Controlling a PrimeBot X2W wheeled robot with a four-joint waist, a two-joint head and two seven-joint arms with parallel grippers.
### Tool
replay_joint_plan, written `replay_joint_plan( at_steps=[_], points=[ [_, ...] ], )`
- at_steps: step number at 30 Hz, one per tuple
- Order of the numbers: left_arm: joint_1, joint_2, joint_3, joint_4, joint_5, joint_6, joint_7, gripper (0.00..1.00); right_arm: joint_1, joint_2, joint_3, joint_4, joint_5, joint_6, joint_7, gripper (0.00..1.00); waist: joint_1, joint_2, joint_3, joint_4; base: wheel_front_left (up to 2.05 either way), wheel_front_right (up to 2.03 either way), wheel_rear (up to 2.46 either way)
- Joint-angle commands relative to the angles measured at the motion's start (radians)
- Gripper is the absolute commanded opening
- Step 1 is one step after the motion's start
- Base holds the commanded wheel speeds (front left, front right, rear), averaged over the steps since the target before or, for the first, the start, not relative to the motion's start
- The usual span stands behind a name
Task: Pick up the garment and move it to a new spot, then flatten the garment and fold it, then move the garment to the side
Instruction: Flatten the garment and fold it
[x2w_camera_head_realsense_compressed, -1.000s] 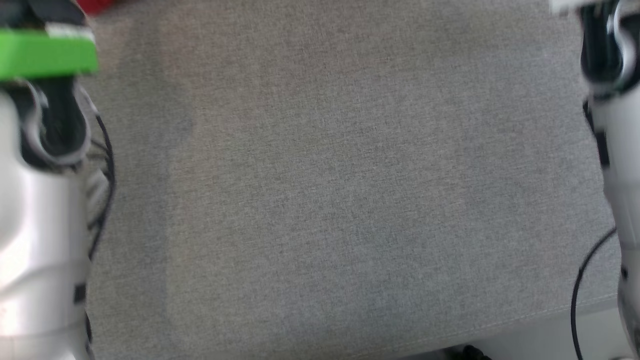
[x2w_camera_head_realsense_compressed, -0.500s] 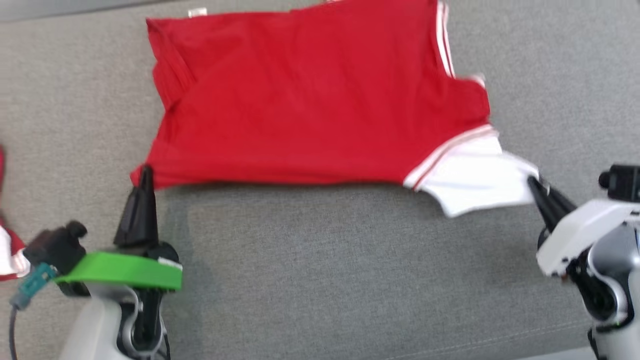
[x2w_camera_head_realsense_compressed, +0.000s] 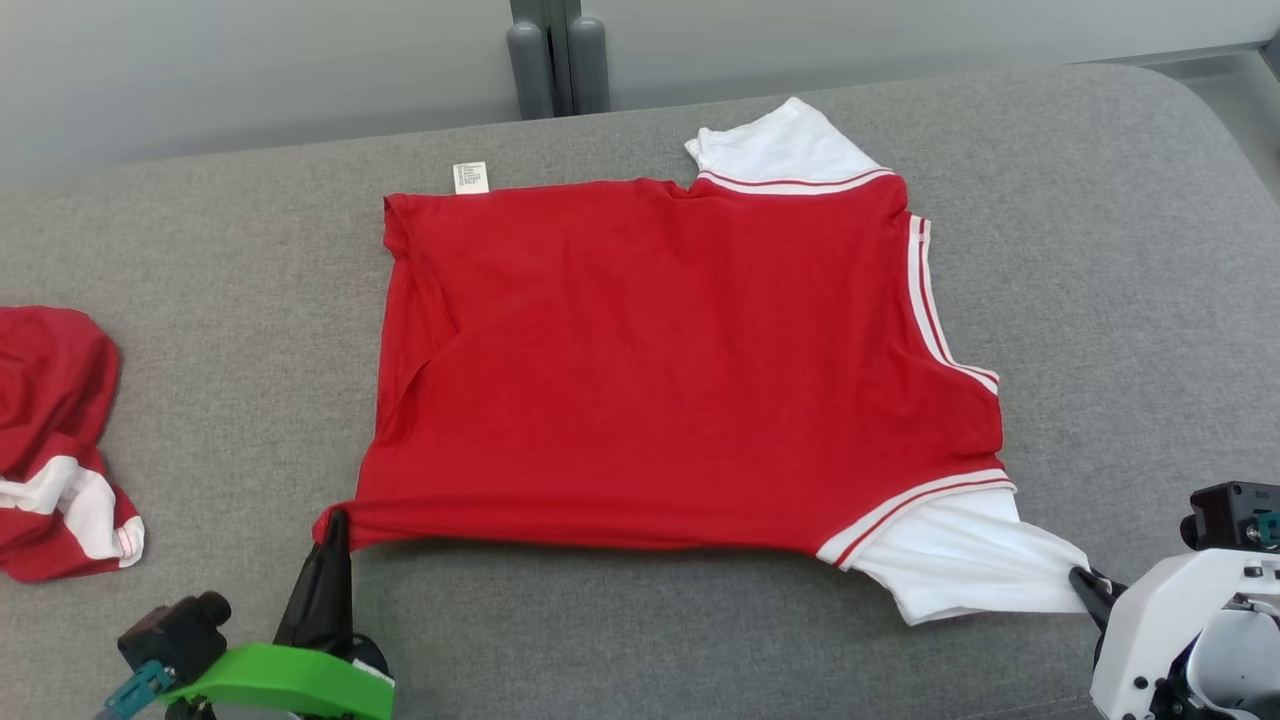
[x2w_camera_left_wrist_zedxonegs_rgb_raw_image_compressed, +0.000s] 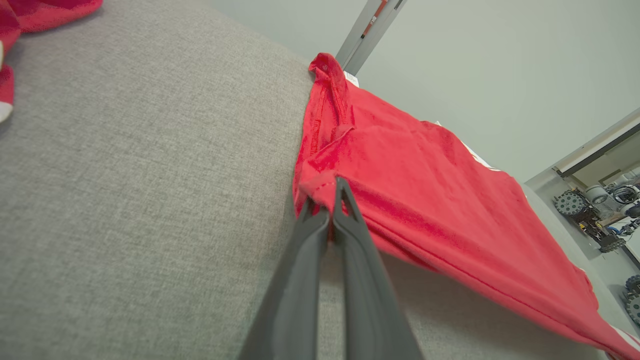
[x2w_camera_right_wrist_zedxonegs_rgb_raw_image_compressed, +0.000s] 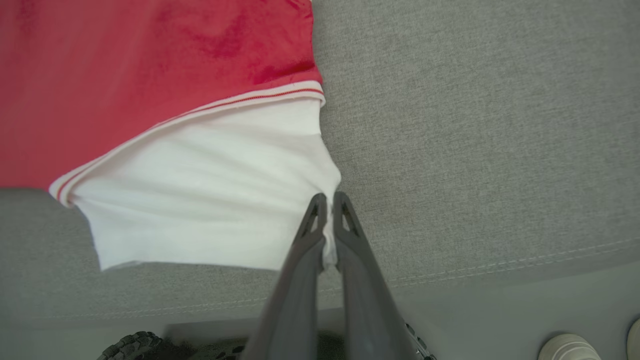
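The garment (x2w_camera_head_realsense_compressed: 660, 360) is a red shirt with white, red-striped sleeves, spread nearly flat on the grey cushion (x2w_camera_head_realsense_compressed: 1100, 250). Its near edge is stretched between my two grippers. My left gripper (x2w_camera_head_realsense_compressed: 335, 520) is shut on the red near-left hem corner (x2w_camera_left_wrist_zedxonegs_rgb_raw_image_compressed: 325, 187). My right gripper (x2w_camera_head_realsense_compressed: 1082, 580) is shut on the edge of the near white sleeve (x2w_camera_right_wrist_zedxonegs_rgb_raw_image_compressed: 210, 200), close to the cushion's front seam. The far white sleeve (x2w_camera_head_realsense_compressed: 780, 150) lies at the back, and a small white label (x2w_camera_head_realsense_compressed: 470, 177) sticks out at the far-left corner.
A second red and white garment (x2w_camera_head_realsense_compressed: 55, 440) lies crumpled at the cushion's left end. Grey posts (x2w_camera_head_realsense_compressed: 555, 55) stand behind the cushion against a pale wall. The cushion's front edge (x2w_camera_right_wrist_zedxonegs_rgb_raw_image_compressed: 450, 280) runs just below my right gripper, with a shoe (x2w_camera_right_wrist_zedxonegs_rgb_raw_image_compressed: 565, 350) on the floor beyond.
The head camera has tilted up, so the whole picture has shifted; the garment now shows in full. Both grippers keep their hold on its near edge.
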Motion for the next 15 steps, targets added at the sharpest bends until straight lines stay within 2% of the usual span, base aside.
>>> replay_joint_plan(
  at_steps=[1, 10, 15],
  points=[
    [0.027, 0.007, 0.006, 0.011, -0.008, -0.002, -0.004, 0.00, 0.018, 0.000, -0.007, -0.008, -0.011, -0.002, 0.007, 0.00, 0.0001, 0.0000, -0.008, -0.006, 0.00, 0.00, 0.00],
    [0.112, -0.029, 0.059, 0.020, -0.033, 0.002, -0.004, 0.00, -0.004, 0.007, -0.010, 0.019, -0.031, -0.002, -0.070, 0.00, 0.0001, 0.0000, -0.016, -0.007, 0.00, 0.00, 0.00],
    [0.137, -0.036, 0.043, 0.027, -0.019, 0.002, 0.000, 0.00, -0.008, 0.008, -0.013, 0.035, -0.032, -0.002, -0.084, 0.00, 0.0001, 0.0000, -0.023, 0.007, 0.00, 0.00, 0.00]
  ],
)
